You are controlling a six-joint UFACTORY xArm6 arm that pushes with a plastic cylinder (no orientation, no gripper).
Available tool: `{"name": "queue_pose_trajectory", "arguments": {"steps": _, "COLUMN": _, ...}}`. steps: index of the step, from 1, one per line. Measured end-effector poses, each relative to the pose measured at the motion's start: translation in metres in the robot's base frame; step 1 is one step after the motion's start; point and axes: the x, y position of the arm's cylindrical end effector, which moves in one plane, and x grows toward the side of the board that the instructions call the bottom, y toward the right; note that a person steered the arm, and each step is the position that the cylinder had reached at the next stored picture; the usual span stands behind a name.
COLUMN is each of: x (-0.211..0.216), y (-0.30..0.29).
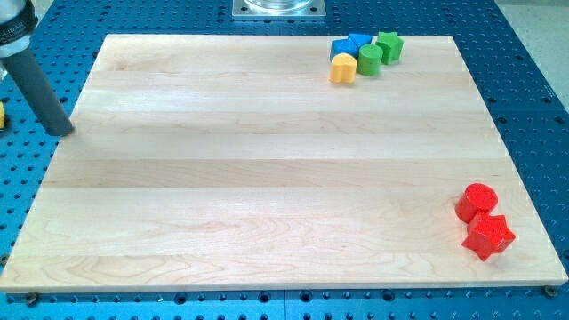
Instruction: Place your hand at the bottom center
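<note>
My tip [60, 130] is at the left edge of the wooden board [267, 178], near the view's upper left, far from all blocks. The dark rod slants up to the view's top left corner. A cluster of blocks sits at the top right: a yellow heart-like block [342, 68], a blue block [342, 47], another blue block [359, 42], a green cylinder [370, 60] and a green star [388, 46]. A red cylinder [476, 202] and a red star [488, 236] touch each other at the bottom right.
The board lies on a blue perforated table [524, 53]. A metal mount [278, 9] shows at the top centre. A small yellow object [2, 116] peeks in at the view's left edge.
</note>
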Motion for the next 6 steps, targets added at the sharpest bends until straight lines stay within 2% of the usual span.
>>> {"name": "queue_pose_trajectory", "arguments": {"steps": 1, "x": 0.0, "y": 0.0}}
{"name": "queue_pose_trajectory", "arguments": {"steps": 2, "x": 0.051, "y": 0.016}}
{"name": "queue_pose_trajectory", "arguments": {"steps": 3, "x": 0.15, "y": 0.07}}
{"name": "queue_pose_trajectory", "arguments": {"steps": 4, "x": 0.208, "y": 0.17}}
{"name": "queue_pose_trajectory", "arguments": {"steps": 6, "x": 0.213, "y": 0.199}}
